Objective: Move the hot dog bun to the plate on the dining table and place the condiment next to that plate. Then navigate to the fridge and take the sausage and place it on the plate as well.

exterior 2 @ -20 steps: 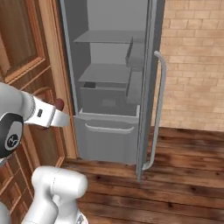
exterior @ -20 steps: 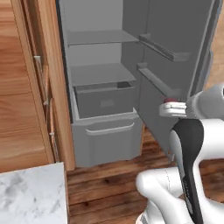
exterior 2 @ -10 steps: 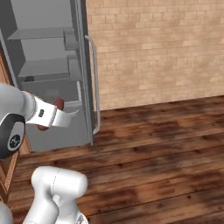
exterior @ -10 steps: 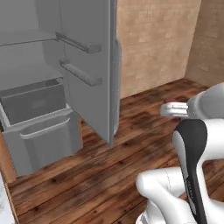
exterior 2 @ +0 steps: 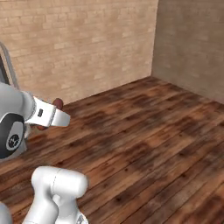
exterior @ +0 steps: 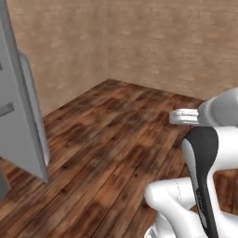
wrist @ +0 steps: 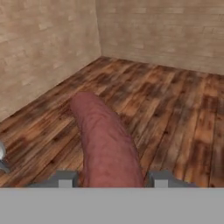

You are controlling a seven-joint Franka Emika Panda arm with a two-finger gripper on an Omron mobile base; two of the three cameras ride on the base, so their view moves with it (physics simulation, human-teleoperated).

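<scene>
At the far left of the left base view, the grey fridge [exterior: 23, 121] shows as an open door edge, standing over the wooden floor [exterior: 107, 153]. Right of it, brick walls [exterior: 153, 42] meet in a corner, with bare planks running up to them. Further right, the gripper [exterior: 179, 116] juts out from the white arm at mid-height.

From the right base view, the same gripper [exterior 2: 54, 114] points rightward, and a dark red-brown rounded end, the sausage [exterior 2: 57, 103], peeks out at its tip. Looking along the hand, the sausage [wrist: 105, 140] rises large between the two dark finger tips [wrist: 65, 178], which sit close against its sides, so the fingers are clamped on it.

By my reading, the sausage has been taken from the fridge and the step in hand is carrying it to the plate on the dining table. Neither is in sight from this spot, so the base needs to turn and drive until the table comes ahead, the grip kept firm meanwhile. Only then should the arm reach over the plate, lower the sausage and release it.
</scene>
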